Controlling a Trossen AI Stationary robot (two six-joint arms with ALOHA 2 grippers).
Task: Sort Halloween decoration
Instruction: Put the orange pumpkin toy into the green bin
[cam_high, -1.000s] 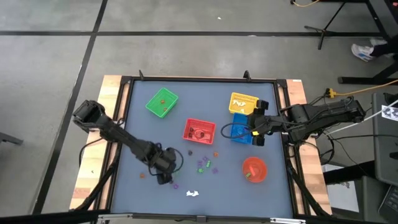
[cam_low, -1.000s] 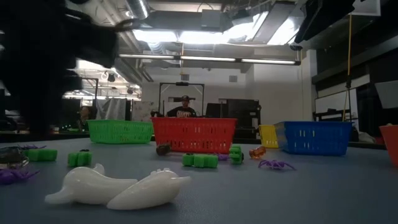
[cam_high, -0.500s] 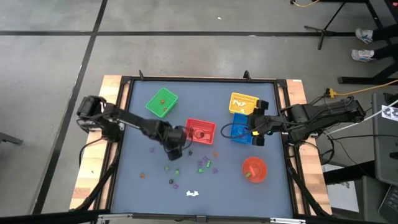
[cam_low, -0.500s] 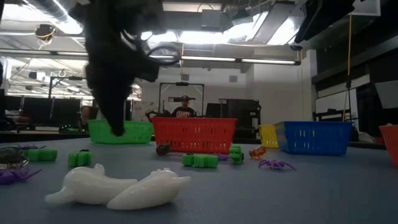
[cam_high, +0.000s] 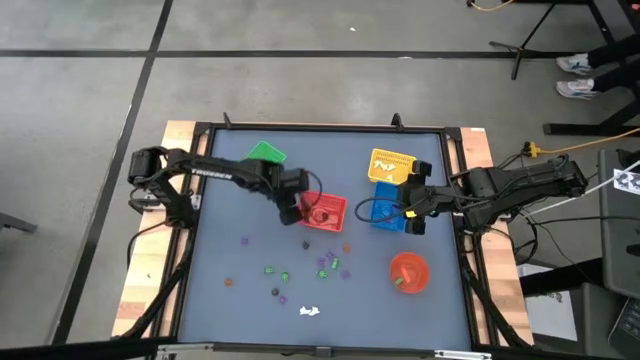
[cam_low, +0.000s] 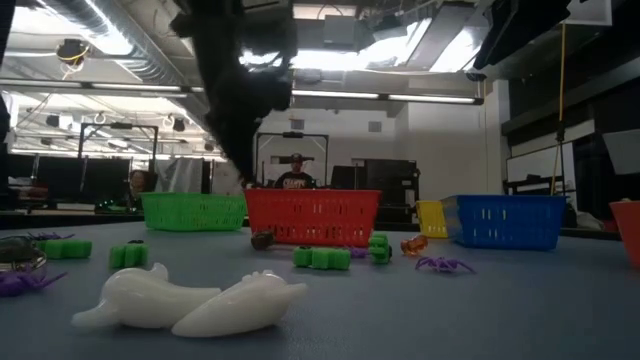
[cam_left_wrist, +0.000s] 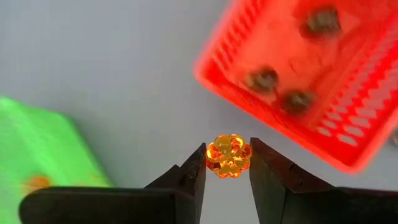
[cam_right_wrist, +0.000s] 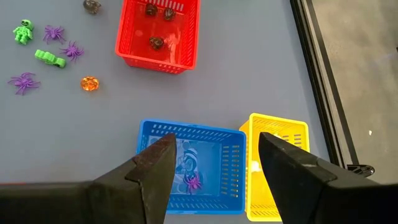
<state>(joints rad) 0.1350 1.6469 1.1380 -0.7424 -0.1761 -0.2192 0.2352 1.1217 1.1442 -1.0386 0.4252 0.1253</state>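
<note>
My left gripper (cam_left_wrist: 227, 163) is shut on a small orange pumpkin trinket (cam_left_wrist: 228, 155), one of the Halloween decoration pieces. It hangs above the table just left of the red basket (cam_high: 324, 212), which has three dark trinkets in it (cam_left_wrist: 311, 81). The green basket (cam_high: 266, 152) shows partly behind the left arm. Loose green, purple, orange and white trinkets (cam_high: 325, 265) lie on the near half of the table. My right gripper (cam_right_wrist: 214, 165) stands open above the blue basket (cam_right_wrist: 189, 168), touching nothing. My left gripper pinches the orange pumpkin trinket by two opposite sides (cam_left_wrist: 212, 158) between its two fingertips. The fingers come from above, pointing steeply down. The trinket is lifted clear of the table.
A yellow basket (cam_right_wrist: 277, 134) stands against the blue one, at the far right. A round red bowl (cam_high: 408, 272) sits near right. Two white trinkets (cam_low: 190, 300) lie at the near edge, with green ones (cam_low: 322, 258) and a purple spider (cam_low: 443, 265) behind them.
My left gripper has swung from the near left part of the table toward the far right and risen a little. It now hangs beside the red basket's left edge. The trinkets on the table have stayed where they lay.
</note>
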